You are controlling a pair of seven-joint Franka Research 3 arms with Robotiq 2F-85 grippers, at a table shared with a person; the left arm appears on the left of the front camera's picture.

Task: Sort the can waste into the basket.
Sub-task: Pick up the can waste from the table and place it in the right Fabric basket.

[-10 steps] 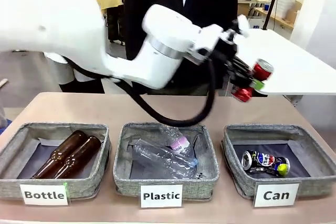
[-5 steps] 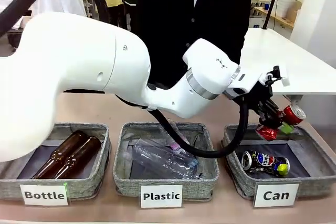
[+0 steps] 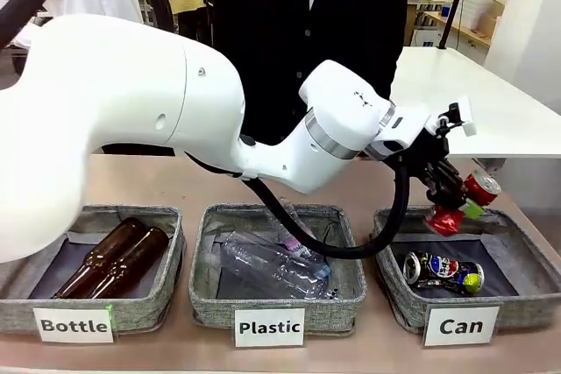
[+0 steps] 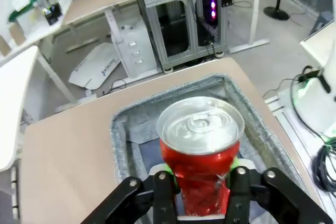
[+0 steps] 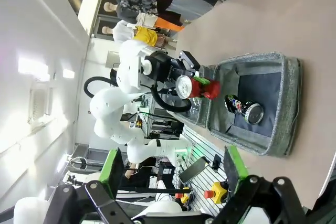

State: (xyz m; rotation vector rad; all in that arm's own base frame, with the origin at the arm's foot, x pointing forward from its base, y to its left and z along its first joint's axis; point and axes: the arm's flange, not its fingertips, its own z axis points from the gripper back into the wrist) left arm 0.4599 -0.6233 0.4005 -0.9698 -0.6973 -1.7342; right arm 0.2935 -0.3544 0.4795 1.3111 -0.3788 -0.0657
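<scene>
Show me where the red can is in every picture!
Front view: the red can is at the right, held by the left gripper above the Can basket.
Left wrist view: low in the middle, between the fingers, silver top toward us.
Right wrist view: near the middle, turned sideways.
Shared landmark: the Can basket, just below or beside it.

red can (image 3: pixel 462 203): crushed, red body, silver top; clamped between the left gripper (image 3: pixel 449 201) fingers, tilted with the silver end up and toward the wrist camera
red can, wrist view (image 4: pixel 201 157): silver top faces the camera, green pads at both sides
dark can (image 3: pixel 443 271): crushed, red-white-blue logo, yellow-green mark; lies on its side below the left gripper, inside the basket
basket (image 3: pixel 399 296): square, grey fabric, dark bottom, sign "Can"; directly beneath the held can
</scene>
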